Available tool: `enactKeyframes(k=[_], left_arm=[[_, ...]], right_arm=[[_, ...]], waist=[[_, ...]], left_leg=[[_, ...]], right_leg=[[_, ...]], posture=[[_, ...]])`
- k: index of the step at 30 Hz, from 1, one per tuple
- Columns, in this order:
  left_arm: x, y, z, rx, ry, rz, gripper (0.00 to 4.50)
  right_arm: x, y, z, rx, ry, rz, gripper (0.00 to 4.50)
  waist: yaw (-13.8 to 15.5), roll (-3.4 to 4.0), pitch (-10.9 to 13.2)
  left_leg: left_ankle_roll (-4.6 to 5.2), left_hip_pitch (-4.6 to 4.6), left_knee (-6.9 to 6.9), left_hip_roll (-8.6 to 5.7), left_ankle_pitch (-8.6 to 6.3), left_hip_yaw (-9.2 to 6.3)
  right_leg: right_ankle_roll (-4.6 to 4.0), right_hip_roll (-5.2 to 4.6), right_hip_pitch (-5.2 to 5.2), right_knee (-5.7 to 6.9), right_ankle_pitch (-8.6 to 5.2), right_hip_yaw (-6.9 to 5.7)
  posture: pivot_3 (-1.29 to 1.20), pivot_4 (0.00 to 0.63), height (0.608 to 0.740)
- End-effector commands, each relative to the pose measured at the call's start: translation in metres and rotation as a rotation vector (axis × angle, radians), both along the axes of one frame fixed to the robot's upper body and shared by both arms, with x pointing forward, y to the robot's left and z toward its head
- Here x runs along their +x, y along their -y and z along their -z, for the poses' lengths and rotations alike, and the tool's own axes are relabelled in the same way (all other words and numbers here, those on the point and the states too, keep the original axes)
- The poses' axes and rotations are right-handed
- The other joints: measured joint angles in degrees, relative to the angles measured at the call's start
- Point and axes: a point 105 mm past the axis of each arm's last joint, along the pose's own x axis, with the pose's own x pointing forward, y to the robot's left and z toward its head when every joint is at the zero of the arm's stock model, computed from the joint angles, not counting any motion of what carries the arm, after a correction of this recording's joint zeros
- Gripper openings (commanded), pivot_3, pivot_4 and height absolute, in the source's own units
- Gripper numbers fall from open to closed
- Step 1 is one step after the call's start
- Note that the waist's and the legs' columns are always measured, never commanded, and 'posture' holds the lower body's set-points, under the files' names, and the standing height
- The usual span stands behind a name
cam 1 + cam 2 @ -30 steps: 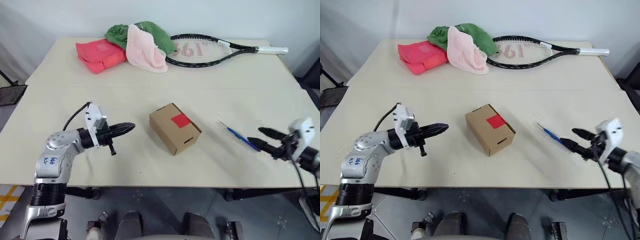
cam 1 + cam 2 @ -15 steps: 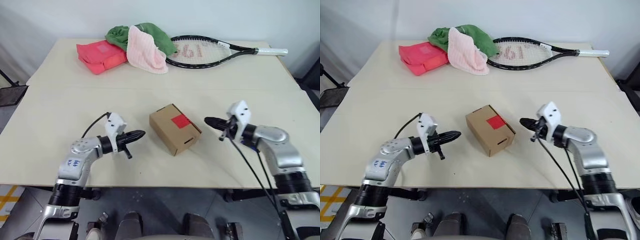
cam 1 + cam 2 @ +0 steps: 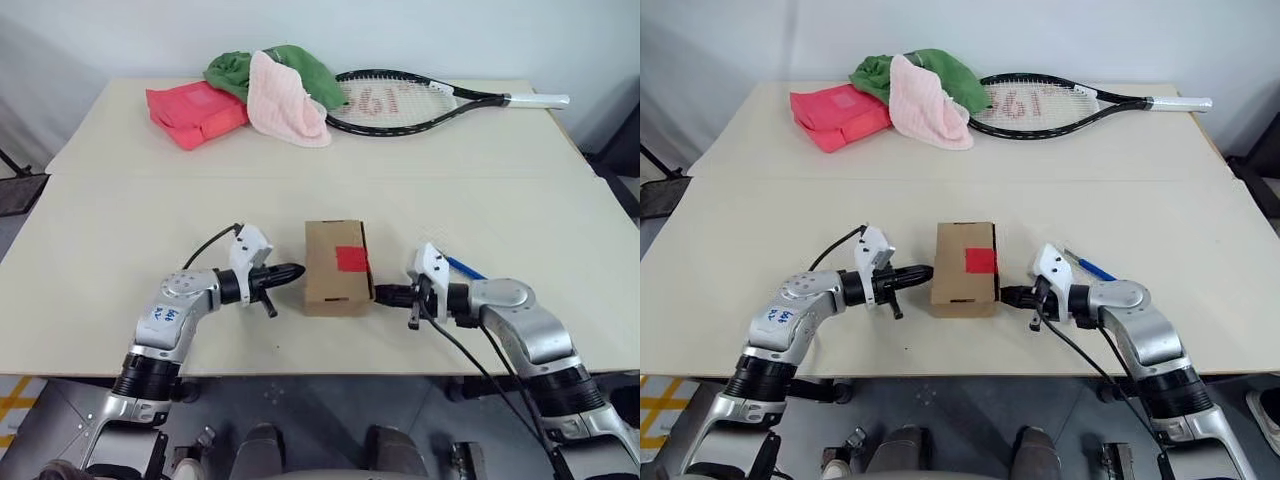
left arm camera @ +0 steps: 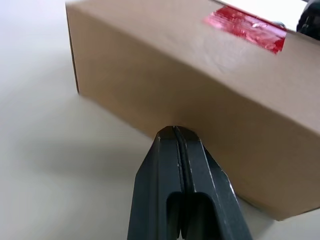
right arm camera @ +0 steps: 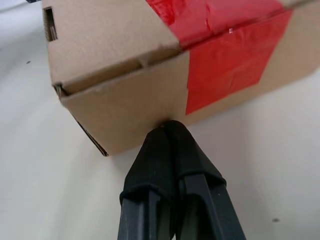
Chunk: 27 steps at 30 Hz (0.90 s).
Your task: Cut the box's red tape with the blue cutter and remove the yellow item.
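The brown cardboard box (image 3: 330, 268) lies at mid-table, with red tape (image 3: 352, 259) over its top right edge. My left gripper (image 3: 296, 270) is shut, and its tips press the box's left side (image 4: 173, 131). My right gripper (image 3: 380, 294) is also shut with nothing in it. Its tips touch the box's right side just below the tape (image 5: 167, 125). The blue cutter (image 3: 462, 267) lies on the table behind my right wrist, untouched. The yellow item is on the floor at the left.
Along the table's far edge lie a black tennis racket (image 3: 420, 100), a red-pink package (image 3: 195, 110), a pink cloth (image 3: 285, 100) and a green cloth (image 3: 305, 65). The table's front edge (image 3: 320, 372) runs just below both arms.
My right gripper shut empty and swung left, away from the cutter, to the box's right side. The left gripper moved right to the box's left side. The box turned square between them.
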Motion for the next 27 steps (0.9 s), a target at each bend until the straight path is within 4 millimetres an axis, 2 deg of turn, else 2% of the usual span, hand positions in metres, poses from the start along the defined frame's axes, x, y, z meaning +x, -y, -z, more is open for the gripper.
enactKeyframes(k=[1, 16, 24, 27], left_arm=[[-0.017, 0.003, -0.005, -0.009, -0.014, 0.08, 0.0], [-0.048, 0.011, 0.006, -0.018, -0.12, 0.179, 0.0], [-0.045, -0.012, 0.004, 0.045, -0.097, 0.124, 0.0], [-0.042, -0.026, -0.003, 0.079, -0.08, 0.115, 0.0]], right_arm=[[-0.007, -0.005, -0.009, -0.007, 0.026, 0.008, 0.02], [-0.023, -0.008, 0.001, -0.048, -0.003, 0.003, 0.02], [-0.032, -0.001, -0.005, -0.047, -0.014, 0.009, 0.02], [-0.036, 0.011, -0.017, -0.023, -0.052, 0.046, 0.02]], waist=[[0.05, 0.0, 0.0], [0.22, 0.0, 0.0], [0.24, 0.0, 0.0], [0.31, 0.0, 0.0]], left_leg=[[0.0, -0.01, -0.01, 0.0, 0.0, 0.0], [0.0, 0.01, 0.01, 0.0, 0.0, 0.02], [0.0, 0.0, 0.01, 0.0, 0.0, 0.02], [0.0, 0.0, 0.01, 0.0, 0.0, 0.02]], right_leg=[[0.0, 0.0, -0.02, 0.0, 0.0, 0.0], [0.0, 0.0, 0.01, -0.01, 0.0, 0.04], [-0.01, 0.0, 0.0, -0.03, 0.0, 0.04], [-0.01, 0.0, 0.0, -0.04, -0.01, 0.04]], posture=[[0.0, 0.15, 0.74], [0.0, 0.15, 0.74], [0.0, 0.15, 0.74], [0.0, 0.15, 0.74]])
